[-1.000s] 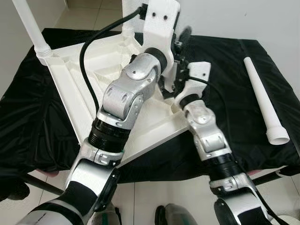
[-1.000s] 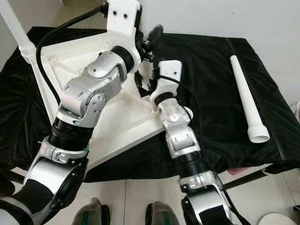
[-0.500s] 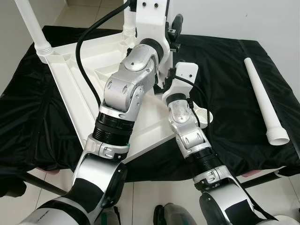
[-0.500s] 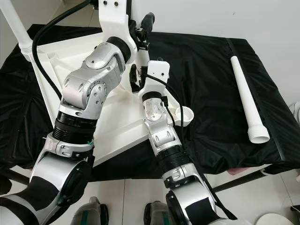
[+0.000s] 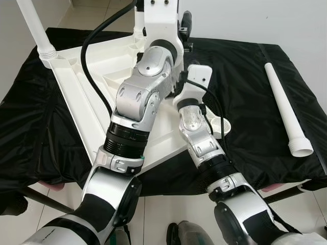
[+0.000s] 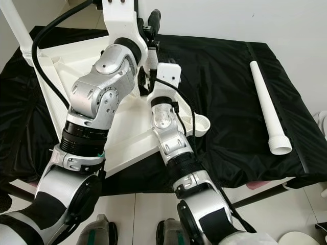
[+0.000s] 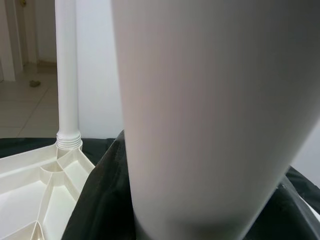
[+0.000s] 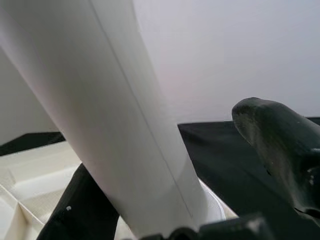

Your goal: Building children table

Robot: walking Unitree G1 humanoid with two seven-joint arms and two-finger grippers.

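Observation:
The white table top lies upside down on a black cloth. One white leg stands screwed into its far left corner. A second leg stands upright at the far corner, and my left gripper is shut on a third leg high up. My right gripper is lower on the same leg, open. One of its black fingers stands clear of the leg and the other rests against it. An empty socket shows at the near right corner.
A loose white leg lies on the cloth at the far right, wide end toward me. A white wall rises behind the table. Tiled floor and my feet show below the near edge.
My right forearm has swung left toward the third leg, uncovering the empty socket. My left arm has straightened and lifted further along that leg.

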